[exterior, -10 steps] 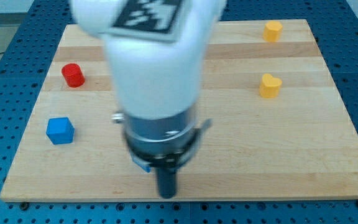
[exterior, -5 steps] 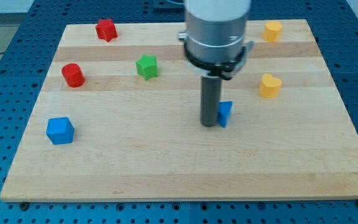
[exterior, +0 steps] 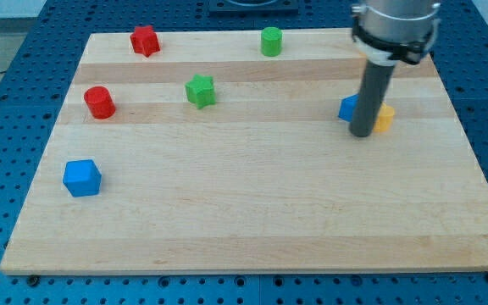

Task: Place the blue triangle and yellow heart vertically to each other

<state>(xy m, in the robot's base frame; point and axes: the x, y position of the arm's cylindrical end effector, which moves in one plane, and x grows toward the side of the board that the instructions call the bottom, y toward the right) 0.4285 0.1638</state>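
Camera view: pale wood surface (exterior: 244, 212) on blue pegboard. No pincer on this arm, just a dark rod; my tip (exterior: 363, 134) sits btwn blue triangle (exterior: 348, 108) and yellow heart (exterior: 385, 119), both partly hidden behind the rod, near view's right. Elsewhere: blue cube (exterior: 82, 178), red cylinder (exterior: 100, 102), green star (exterior: 199, 90), red block (exterior: 144, 40), green cylinder (exterior: 270, 41).

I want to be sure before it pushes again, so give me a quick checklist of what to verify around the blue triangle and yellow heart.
1. My tip on the board: ok.
2. Blue triangle visible: ok, partly hidden by the rod.
3. Yellow heart visible: ok, partly hidden.
4. Triangle and heart stacked vertically in the view: not ok, they sit side by side.
5. Triangle and heart touching: cannot tell, rod covers the gap.
6. Green star away from my tip: ok.
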